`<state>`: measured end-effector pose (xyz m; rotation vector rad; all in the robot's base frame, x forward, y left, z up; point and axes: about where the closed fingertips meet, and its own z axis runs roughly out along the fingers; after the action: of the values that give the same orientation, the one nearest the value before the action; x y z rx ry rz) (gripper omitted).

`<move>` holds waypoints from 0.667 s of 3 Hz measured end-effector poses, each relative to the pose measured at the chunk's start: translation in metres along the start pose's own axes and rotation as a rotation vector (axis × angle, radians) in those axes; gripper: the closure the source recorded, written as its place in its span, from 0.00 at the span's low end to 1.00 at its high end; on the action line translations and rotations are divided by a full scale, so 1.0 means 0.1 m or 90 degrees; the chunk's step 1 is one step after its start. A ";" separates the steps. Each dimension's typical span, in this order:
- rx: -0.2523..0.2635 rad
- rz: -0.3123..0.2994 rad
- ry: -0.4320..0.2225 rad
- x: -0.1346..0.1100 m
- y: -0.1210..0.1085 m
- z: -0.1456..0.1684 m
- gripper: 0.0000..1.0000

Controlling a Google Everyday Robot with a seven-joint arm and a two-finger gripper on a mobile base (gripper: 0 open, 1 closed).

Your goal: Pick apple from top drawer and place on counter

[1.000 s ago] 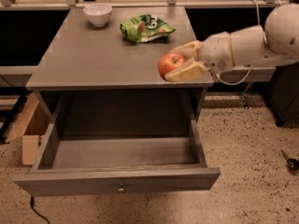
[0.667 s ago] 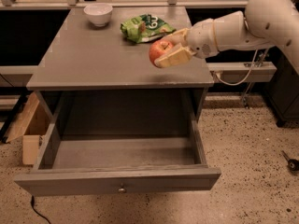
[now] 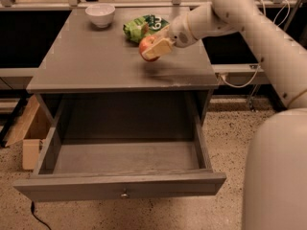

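Camera view has the jaws over the far right part of the worktop (image 3: 96, 66), clamped on the apple (image 3: 147, 45), which juts out to their left. The apple seems to hang just above the surface, just near of the green snack bag (image 3: 143, 27) and well right of the white bowl (image 3: 100, 14). The top drawer (image 3: 124, 186) stands pulled out below. Open worktop lies straight beneath the apple, so I judge a short descent and release should finish it.

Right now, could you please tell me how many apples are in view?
1. The apple is held by the gripper just above the counter, beside the green snack bag. The open top drawer shows none.
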<state>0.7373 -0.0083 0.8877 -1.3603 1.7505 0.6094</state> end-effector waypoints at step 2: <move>-0.006 0.045 0.065 0.00 -0.25 0.39 0.81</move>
<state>0.7732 0.0144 0.8694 -1.3622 1.8857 0.5969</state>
